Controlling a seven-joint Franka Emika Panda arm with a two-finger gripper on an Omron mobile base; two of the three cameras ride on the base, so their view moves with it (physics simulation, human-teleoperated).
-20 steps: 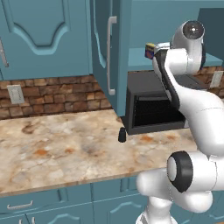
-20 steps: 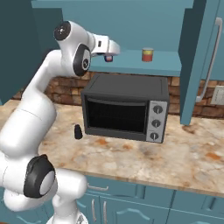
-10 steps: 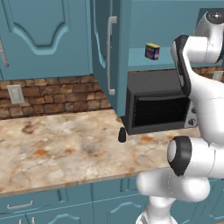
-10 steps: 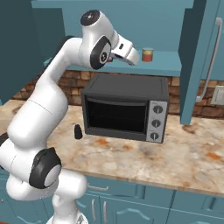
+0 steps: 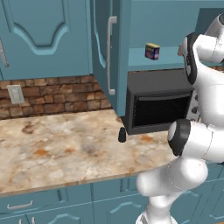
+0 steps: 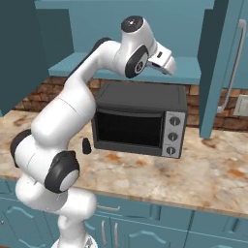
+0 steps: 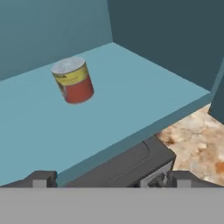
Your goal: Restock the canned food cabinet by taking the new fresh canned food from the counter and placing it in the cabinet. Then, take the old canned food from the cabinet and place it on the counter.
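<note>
While the hand (image 7: 109, 178) hangs spread and empty, old can (image 7: 73, 80) upright on cabinet shelf (image 7: 131, 109), blue can (image 5: 152, 51) there too

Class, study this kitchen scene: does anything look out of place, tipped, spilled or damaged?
Nothing stands out. The blue can stands upright on the cabinet shelf, the red-orange can too, and the small black shaker stands upright on the counter.
</note>
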